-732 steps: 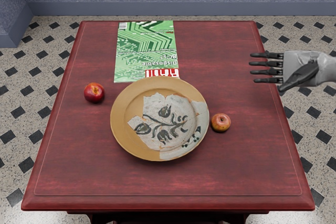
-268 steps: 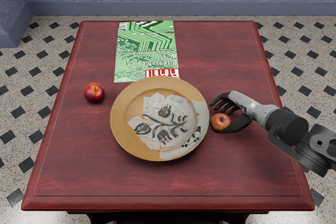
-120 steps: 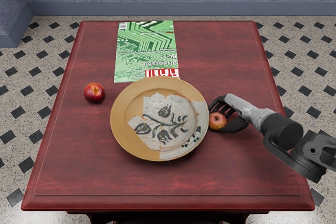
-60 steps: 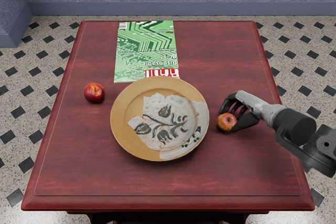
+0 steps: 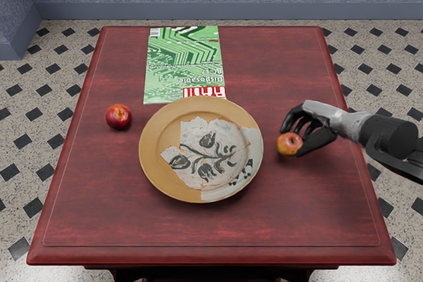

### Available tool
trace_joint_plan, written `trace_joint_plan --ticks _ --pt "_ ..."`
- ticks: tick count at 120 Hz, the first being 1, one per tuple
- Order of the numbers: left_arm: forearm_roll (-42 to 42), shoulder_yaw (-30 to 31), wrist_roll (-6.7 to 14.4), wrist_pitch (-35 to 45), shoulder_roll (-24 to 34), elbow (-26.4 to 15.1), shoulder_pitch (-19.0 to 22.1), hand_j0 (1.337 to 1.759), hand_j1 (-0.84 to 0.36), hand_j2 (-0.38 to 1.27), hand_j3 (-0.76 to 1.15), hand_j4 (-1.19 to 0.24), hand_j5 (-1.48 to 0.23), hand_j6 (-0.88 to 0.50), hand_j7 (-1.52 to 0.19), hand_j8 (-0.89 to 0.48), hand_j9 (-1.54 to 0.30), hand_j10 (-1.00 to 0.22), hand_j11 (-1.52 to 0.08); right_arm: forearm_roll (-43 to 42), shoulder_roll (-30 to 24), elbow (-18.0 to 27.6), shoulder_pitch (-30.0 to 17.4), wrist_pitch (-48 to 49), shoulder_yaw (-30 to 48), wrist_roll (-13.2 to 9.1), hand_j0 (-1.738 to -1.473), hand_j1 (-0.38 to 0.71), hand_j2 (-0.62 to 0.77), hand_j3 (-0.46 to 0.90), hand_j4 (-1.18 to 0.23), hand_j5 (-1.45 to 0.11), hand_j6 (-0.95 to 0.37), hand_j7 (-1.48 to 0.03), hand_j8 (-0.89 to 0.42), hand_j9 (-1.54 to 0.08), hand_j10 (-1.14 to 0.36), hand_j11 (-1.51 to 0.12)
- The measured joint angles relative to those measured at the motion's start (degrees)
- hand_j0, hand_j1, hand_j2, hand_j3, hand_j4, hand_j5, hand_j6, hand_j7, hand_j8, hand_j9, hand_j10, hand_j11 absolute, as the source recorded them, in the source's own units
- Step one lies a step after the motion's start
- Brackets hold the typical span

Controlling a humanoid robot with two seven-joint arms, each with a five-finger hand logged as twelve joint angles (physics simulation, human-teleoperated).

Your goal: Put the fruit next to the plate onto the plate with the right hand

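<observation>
A small orange-red fruit (image 5: pixel 289 143) is held in my right hand (image 5: pixel 301 135), whose dark fingers (image 5: pixel 295 119) curl over it from above and whose thumb closes from below. The fruit hangs a little above the table, just right of the tan plate (image 5: pixel 153 158) with the flower pattern. The right arm (image 5: pixel 377 134) comes in from the right edge. A red apple (image 5: pixel 118 116) lies on the table to the left of the plate, apart from its rim. No left arm shows.
A green circuit-board printed magazine (image 5: pixel 184 63) lies flat behind the plate, its near end touching the plate's far rim. The dark red table (image 5: pixel 211 229) has bare wood in front of the plate and at the back right.
My right hand came in from the far right, closed on the fruit beside the plate, then lifted it up and to the right, away from the plate's rim.
</observation>
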Motion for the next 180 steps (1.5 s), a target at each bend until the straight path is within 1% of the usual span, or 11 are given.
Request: trace_joint_plan --ticks 36,50,53,66,89,94,113,131,140,156,180 --pt "0.0 0.0 0.0 0.02 0.0 0.0 -0.04 1.658 0.35 0.0 0.0 0.0 0.0 0.0 0.0 0.0 0.0 0.0 0.0 5.29 0.93 -0.04 2.23 5.95 3.42 0.3 -1.658 0.32 0.24 0.0 -0.66 -0.9 -0.44 -0.87 -0.48 -0.89 -0.66 -0.89" --pt "0.0 0.0 0.0 0.02 0.0 0.0 0.0 1.658 0.35 0.0 0.0 0.0 0.0 0.0 0.0 0.0 0.0 0.0 0.0 6.24 2.96 -0.11 3.59 6.77 3.6 0.34 -1.658 0.32 0.25 0.0 -0.66 -0.9 -0.44 -0.87 -0.48 -0.89 -0.66 -0.89" --pt "0.0 0.0 0.0 0.01 0.0 0.0 -0.02 1.658 0.35 0.0 0.0 0.0 0.0 0.0 0.0 0.0 0.0 0.0 0.0 6.32 3.54 -0.15 3.85 6.86 3.6 0.33 -1.658 0.33 0.28 0.0 -0.66 -0.9 -0.44 -0.87 -0.48 -0.89 -0.66 -0.89" --pt "0.0 0.0 0.0 0.02 0.0 0.0 0.0 1.658 0.35 0.0 0.0 0.0 0.0 0.0 0.0 0.0 0.0 0.0 0.0 6.48 6.05 -0.5 4.79 7.09 3.61 0.32 -1.658 0.32 0.26 0.0 -0.65 -0.9 -0.45 -0.87 -0.48 -0.89 -0.66 -0.89" --pt "0.0 0.0 0.0 0.01 0.0 0.0 0.0 1.658 0.35 0.0 0.0 0.0 0.0 0.0 0.0 0.0 0.0 0.0 0.0 6.57 9.25 -1.15 5.92 7.16 3.48 0.21 -1.658 0.31 0.28 0.0 -0.65 -0.87 -0.52 -0.86 -0.53 -0.86 -0.66 -0.86" --pt "0.0 0.0 0.0 0.01 0.0 0.0 0.0 1.658 0.35 0.0 0.0 0.0 0.0 0.0 0.0 0.0 0.0 0.0 0.0 6.94 9.43 -1.29 6.04 7.42 3.54 0.15 -1.658 0.26 0.21 0.0 -0.6 -0.8 -0.49 -0.78 -0.5 -0.79 -0.6 -0.79" --pt "0.0 0.0 0.0 0.01 0.0 0.0 0.0 1.658 0.35 0.0 0.0 0.0 0.0 0.0 0.0 0.0 0.0 0.0 0.0 9.51 9.13 -1.9 6.25 7.96 3.66 0.0 -1.658 -0.02 0.09 0.0 -0.32 -0.42 -0.27 -0.42 -0.27 -0.42 -0.32 -0.42" --pt "0.0 0.0 0.0 0.01 0.0 0.0 0.0 1.658 0.35 0.0 0.0 0.0 0.0 0.0 0.0 0.0 0.0 0.0 0.0 10.27 8.67 -2.14 6.3 8.09 3.73 -0.07 -1.658 -0.18 0.04 0.0 -0.16 -0.21 -0.14 -0.21 -0.14 -0.21 -0.16 -0.21" --pt "0.0 0.0 0.0 0.0 0.0 0.0 0.0 1.658 0.35 0.0 0.0 0.0 0.0 0.0 0.0 0.0 0.0 0.0 0.0 11.49 8.26 -2.3 6.29 8.39 4.09 -0.09 -1.658 -0.23 0.03 0.0 -0.11 -0.15 -0.1 -0.15 -0.1 -0.15 -0.11 -0.15" --pt "0.0 0.0 0.0 0.01 0.0 0.0 -0.01 1.658 0.35 0.0 0.0 0.0 0.0 0.0 0.0 0.0 0.0 0.0 0.0 19.29 5.57 -3.3 6.25 11.53 5.61 -0.04 -1.658 -0.29 0.02 0.0 -0.06 -0.08 -0.05 -0.08 -0.05 -0.08 -0.06 -0.08" --pt "0.0 0.0 0.0 0.0 0.0 0.0 0.0 1.658 0.35 0.0 0.0 0.0 0.0 0.0 0.0 0.0 0.0 0.0 0.0 32.96 1.86 -5.99 5.87 21.69 8.23 -0.02 -1.658 -0.33 0.01 0.0 -0.02 -0.03 -0.02 -0.03 -0.02 -0.03 -0.02 -0.03"
